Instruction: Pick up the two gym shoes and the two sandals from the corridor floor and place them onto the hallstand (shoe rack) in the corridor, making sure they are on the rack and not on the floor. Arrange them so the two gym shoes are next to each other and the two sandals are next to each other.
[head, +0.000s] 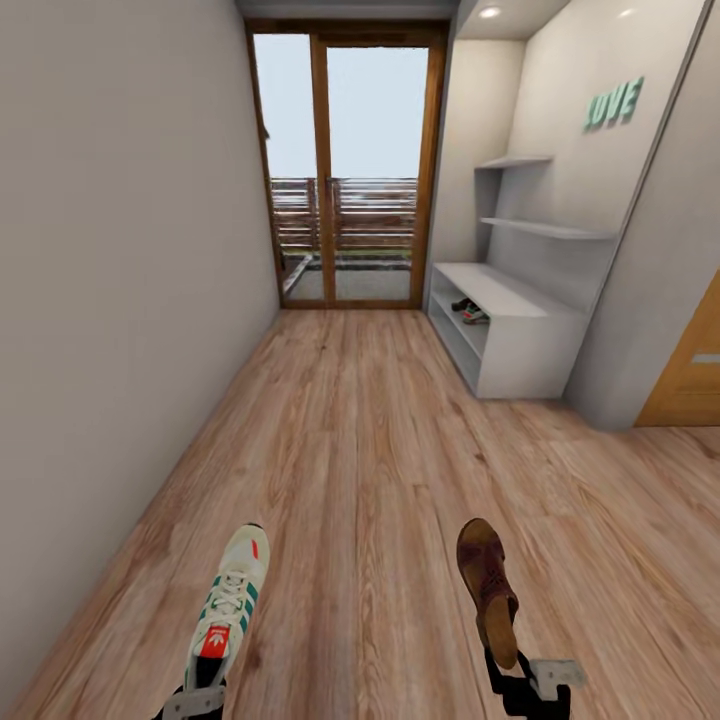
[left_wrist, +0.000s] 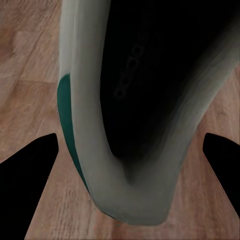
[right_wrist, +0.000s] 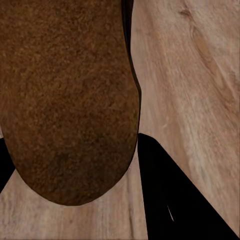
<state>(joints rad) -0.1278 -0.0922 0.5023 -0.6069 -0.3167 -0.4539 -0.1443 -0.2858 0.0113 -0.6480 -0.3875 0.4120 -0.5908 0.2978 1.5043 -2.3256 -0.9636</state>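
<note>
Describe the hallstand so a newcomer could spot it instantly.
Look down the corridor toward the glass door; the hallstand stands against the right wall. It is a low pale-grey unit with open tiers and staggered shelves above, with shoes already on its tier.

This is the entrance corridor of a home. A narrow passage with a wood-plank floor (head: 370, 450) runs between plain pale walls to a wood-framed glass door (head: 345, 170) that looks onto a fenced terrace. On the right stands a pale-grey hallstand (head: 510, 330) with open shoe tiers and staggered shelves; shoes (head: 469, 311) sit on its upper tier. Green decorative letters (head: 613, 103) hang above it.
</note>
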